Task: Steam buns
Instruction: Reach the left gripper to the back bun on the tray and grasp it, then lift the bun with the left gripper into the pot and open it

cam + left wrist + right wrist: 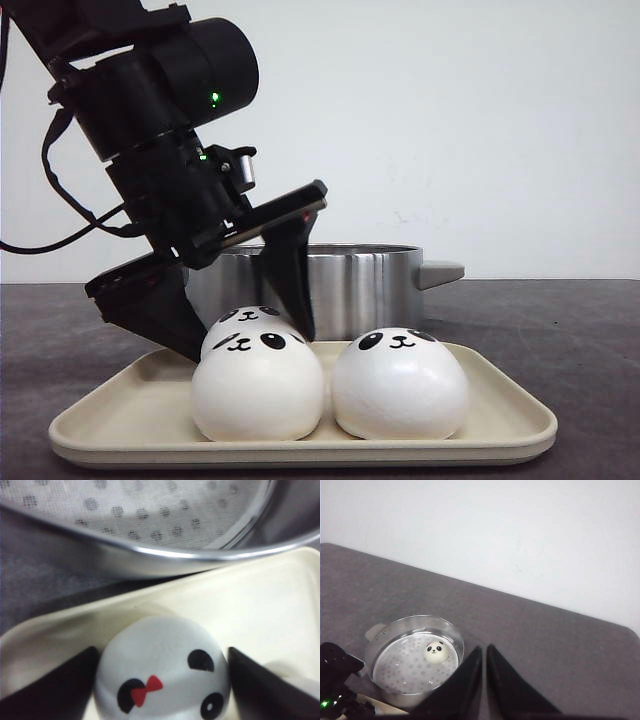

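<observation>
Left gripper (245, 335) spread around the rear panda bun (162, 672) on the cream tray (500, 425), fingers not touching. Right gripper (484, 655) pressed together, empty; another bun (435, 652) sits in the steamer pot (415, 630).

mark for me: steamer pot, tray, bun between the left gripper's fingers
steamer pot (365, 285), front view, bare steel side wall.
tray (520, 415), front view, right rim.
bun with red bow (160, 655), left wrist view, top of its dome.

White buns (400, 388) with black panda eyes and mouths, one (162, 672) with a red bow; cream tray (300, 440); shiny silver steamer (355, 285) with a dotted white liner (145, 510); black left gripper (245, 325); dark grey table (560, 340)
</observation>
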Robot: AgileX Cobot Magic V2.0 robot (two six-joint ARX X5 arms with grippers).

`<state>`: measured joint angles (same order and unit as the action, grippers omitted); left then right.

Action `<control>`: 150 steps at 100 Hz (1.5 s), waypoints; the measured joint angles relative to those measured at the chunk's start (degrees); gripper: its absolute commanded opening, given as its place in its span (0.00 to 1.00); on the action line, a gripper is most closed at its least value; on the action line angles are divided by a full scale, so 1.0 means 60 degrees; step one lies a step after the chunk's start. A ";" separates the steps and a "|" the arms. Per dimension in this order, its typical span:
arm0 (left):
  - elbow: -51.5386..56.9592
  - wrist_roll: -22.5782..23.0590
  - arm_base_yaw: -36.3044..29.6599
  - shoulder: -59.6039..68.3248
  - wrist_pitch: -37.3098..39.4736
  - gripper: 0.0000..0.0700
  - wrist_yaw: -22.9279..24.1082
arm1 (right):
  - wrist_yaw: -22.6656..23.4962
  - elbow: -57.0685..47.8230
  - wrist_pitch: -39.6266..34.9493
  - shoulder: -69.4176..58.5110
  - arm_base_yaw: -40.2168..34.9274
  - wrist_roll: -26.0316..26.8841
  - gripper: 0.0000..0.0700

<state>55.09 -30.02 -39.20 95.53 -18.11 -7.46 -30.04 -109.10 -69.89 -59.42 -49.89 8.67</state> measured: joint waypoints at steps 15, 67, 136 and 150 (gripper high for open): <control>0.0025 -0.0077 0.0000 0.0025 -0.0200 0.00 -0.0025 | 0.0000 0.0000 -0.0131 0.0007 0.0000 0.0098 0.01; -0.0022 -0.0146 -0.0546 -0.3162 -0.0200 0.00 0.0157 | 0.0000 0.0000 -0.0535 0.0015 0.0000 0.0164 0.01; 0.3785 0.1566 0.1494 -0.1264 -0.0186 0.00 0.1453 | 0.0007 0.0015 -0.0681 0.0015 0.0000 0.0204 0.01; 0.4484 0.1617 0.1752 0.0193 -0.0317 0.00 0.1457 | 0.0007 0.0015 -0.0685 0.0015 0.0000 0.0208 0.01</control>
<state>82.00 -20.32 -28.69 96.68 -20.01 1.28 -30.00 -109.01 -74.00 -59.33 -49.89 9.91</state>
